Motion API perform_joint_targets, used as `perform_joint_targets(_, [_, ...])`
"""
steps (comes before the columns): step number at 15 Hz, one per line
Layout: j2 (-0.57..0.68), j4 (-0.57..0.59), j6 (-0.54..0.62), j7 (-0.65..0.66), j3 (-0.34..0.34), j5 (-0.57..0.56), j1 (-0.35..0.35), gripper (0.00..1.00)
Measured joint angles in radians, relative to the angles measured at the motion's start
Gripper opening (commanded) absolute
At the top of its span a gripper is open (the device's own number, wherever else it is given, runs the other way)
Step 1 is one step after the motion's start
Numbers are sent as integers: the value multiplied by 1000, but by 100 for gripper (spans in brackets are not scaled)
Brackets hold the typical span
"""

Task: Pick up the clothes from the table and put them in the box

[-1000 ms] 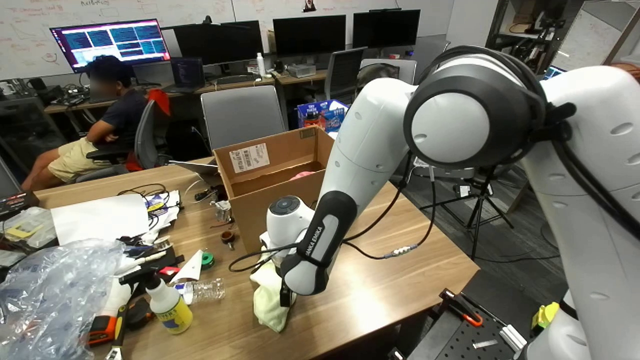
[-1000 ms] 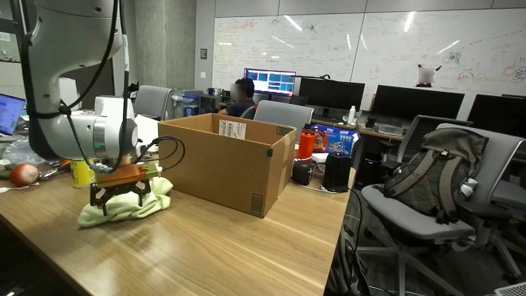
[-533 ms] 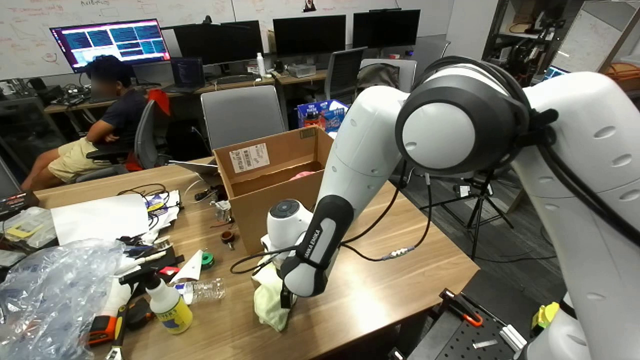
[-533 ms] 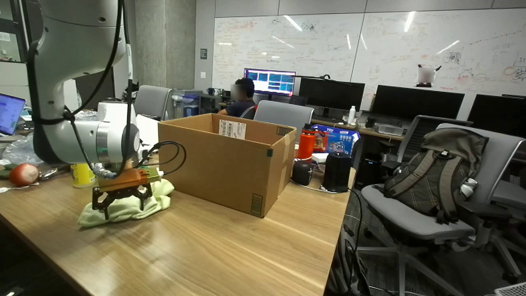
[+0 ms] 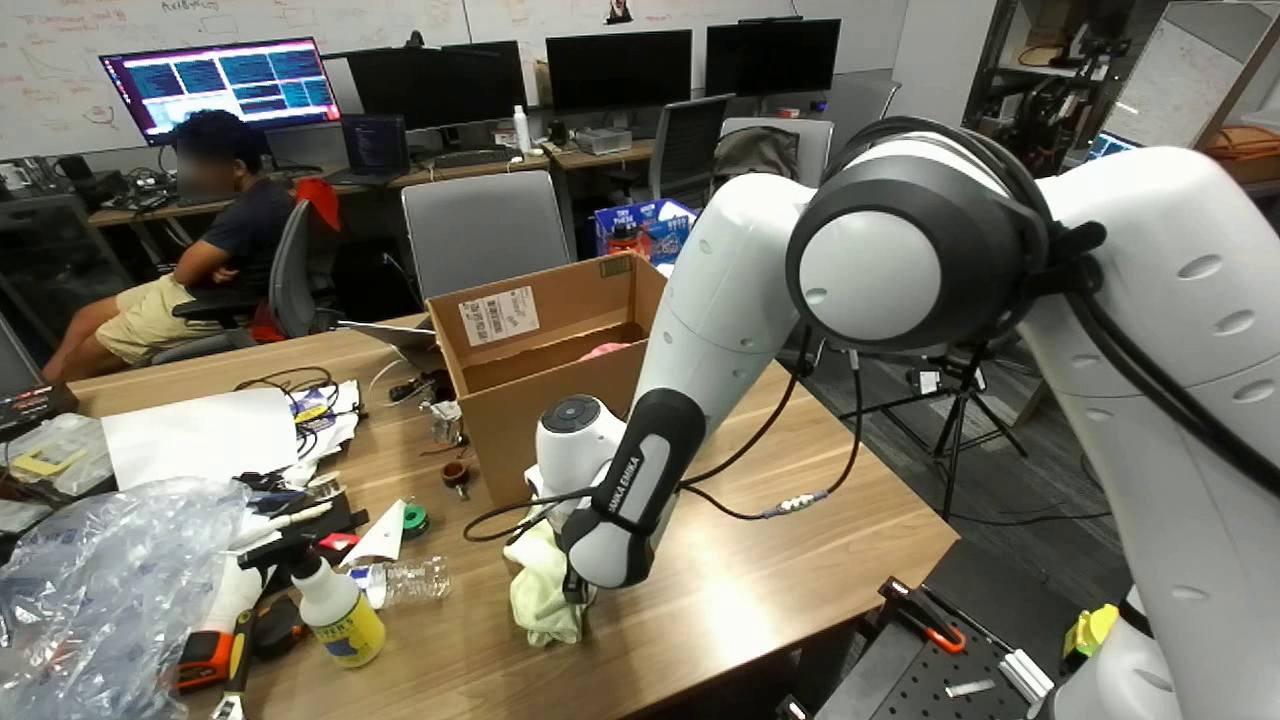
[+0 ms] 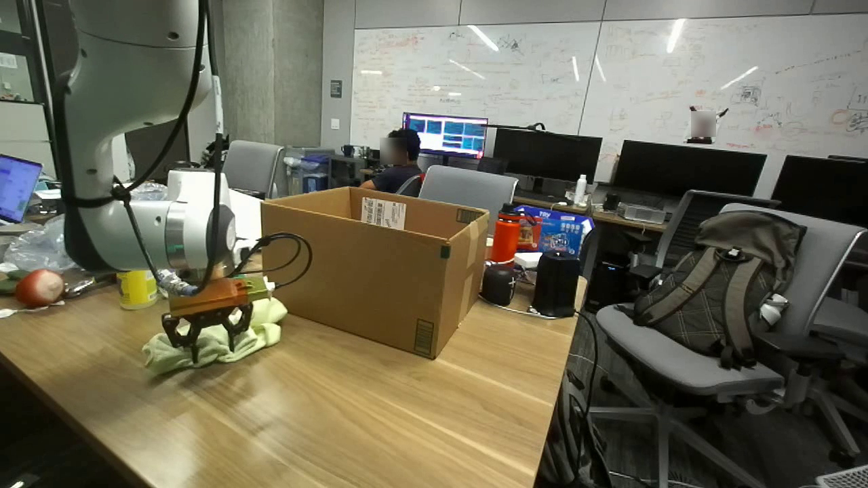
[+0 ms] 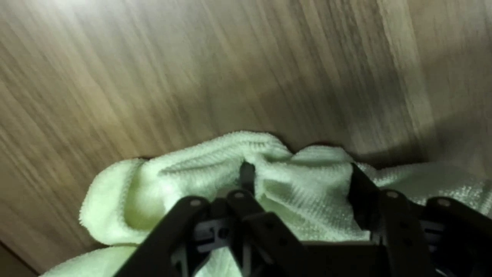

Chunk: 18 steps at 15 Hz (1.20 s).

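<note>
Claw (image 7: pixel 303 186) on green garment (image 7: pixel 215 175), boxed pink cloth (image 5: pixel 605 350) only in an exterior view.

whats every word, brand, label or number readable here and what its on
"ANKA EMIKA", start not visible: on the robot arm
"TRY THESE": on the blue carton
"YERS" roughly, start unclear: on the spray bottle
Too small or blurred to read: the white label inside the box, lit monitor, whiteboard writing, wall sign

- Between the jaws: a garment (image 7: pixel 300 188) on the table (image 5: pixel 750 580).
- Behind them, in an exterior view: the box (image 5: pixel 513 420), another garment (image 5: pixel 605 350) inside.
- Left, same view: a spray bottle (image 5: pixel 340 620).
</note>
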Motion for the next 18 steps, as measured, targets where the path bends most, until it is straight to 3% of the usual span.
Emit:
perform_joint_targets(3, [0,9,1,9,-14,-2,2,5])
perform_joint_targets(4, [0,12,1,13,-20,-3,4,1])
perform_joint_targets(11, [-41,26,20,62,-56,-5,6,3])
perform_joint_targets(18, [-227,-1,21,131,-112,-6,6,3])
